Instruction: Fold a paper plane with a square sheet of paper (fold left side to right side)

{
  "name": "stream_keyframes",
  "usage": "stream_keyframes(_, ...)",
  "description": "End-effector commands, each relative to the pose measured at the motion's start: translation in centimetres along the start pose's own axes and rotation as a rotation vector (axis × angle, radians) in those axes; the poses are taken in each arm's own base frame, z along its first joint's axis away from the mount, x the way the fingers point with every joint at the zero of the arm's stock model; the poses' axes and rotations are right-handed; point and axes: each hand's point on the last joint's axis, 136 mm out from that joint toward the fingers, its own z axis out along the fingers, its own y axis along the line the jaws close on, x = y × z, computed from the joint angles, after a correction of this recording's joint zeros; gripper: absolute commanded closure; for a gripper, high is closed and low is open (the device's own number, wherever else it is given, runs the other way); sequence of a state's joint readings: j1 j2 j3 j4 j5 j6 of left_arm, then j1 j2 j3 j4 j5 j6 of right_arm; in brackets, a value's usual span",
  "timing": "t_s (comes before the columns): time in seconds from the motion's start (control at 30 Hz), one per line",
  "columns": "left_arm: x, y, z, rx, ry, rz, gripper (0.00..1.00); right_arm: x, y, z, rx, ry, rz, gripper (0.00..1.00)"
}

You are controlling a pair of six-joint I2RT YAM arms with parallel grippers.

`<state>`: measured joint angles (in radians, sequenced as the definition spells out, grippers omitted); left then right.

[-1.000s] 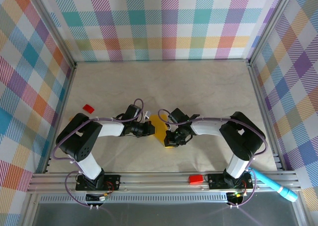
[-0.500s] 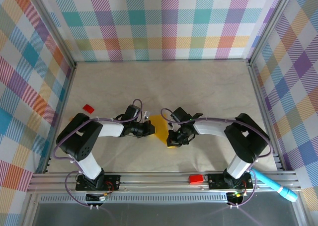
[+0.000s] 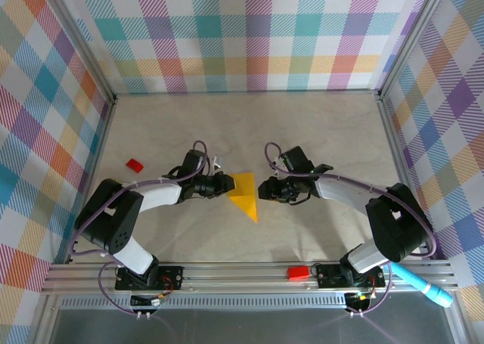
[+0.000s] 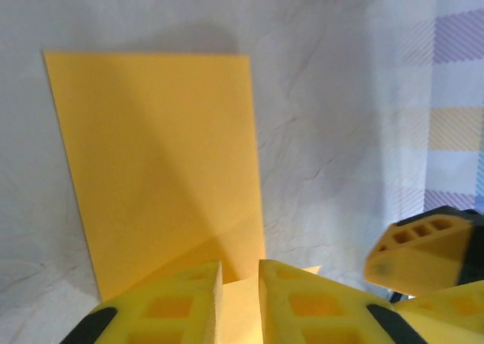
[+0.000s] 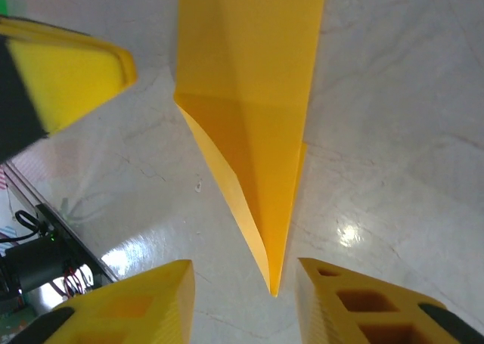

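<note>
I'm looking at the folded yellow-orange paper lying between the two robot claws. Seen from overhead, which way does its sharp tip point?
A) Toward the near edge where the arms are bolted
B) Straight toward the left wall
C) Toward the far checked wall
A: in the overhead view the folded yellow-orange paper is wide at its far end and narrows to a point aimed at the near edge of the pale table.

Paper plane between both jaws
</note>
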<state>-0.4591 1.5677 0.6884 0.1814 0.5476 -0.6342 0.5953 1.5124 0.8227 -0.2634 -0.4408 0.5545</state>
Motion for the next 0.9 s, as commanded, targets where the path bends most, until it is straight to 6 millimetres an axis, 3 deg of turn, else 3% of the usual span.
stream_keyframes(0.0, -1.3, 0.0, -1.5, -0.027, -0.055, 0.031, 0.74, -0.8, 0.6, 1.1, -0.047, 0.003, -0.097, 0.57)
stream_keyframes(0.13, -1.9, 0.8, -2.7, -0.049, -0.105, 0.030, 0.67, -1.6, 1.3, 2.4, -0.108, 0.010, -0.130, 0.54)
stream_keyframes(0.27, -2.3, 1.5, -3.4, -0.064, -0.134, 0.019, 0.66, -2.1, 1.5, 3.5, -0.147, 0.025, -0.131, 0.55)
stream_keyframes(0.43, -2.7, 1.9, -3.5, -0.061, -0.129, -0.004, 0.66, -2.0, 1.4, 4.3, -0.164, 0.048, -0.117, 0.73)
stream_keyframes(0.63, -3.2, 2.2, -3.0, -0.062, -0.104, -0.029, 0.66, -2.0, 1.4, 3.4, -0.137, 0.023, -0.133, 0.98)
stream_keyframes(0.87, -3.7, 1.9, -1.9, -0.036, -0.069, -0.040, 0.66, -2.2, 1.7, 1.8, -0.115, -0.036, -0.163, 1.00)
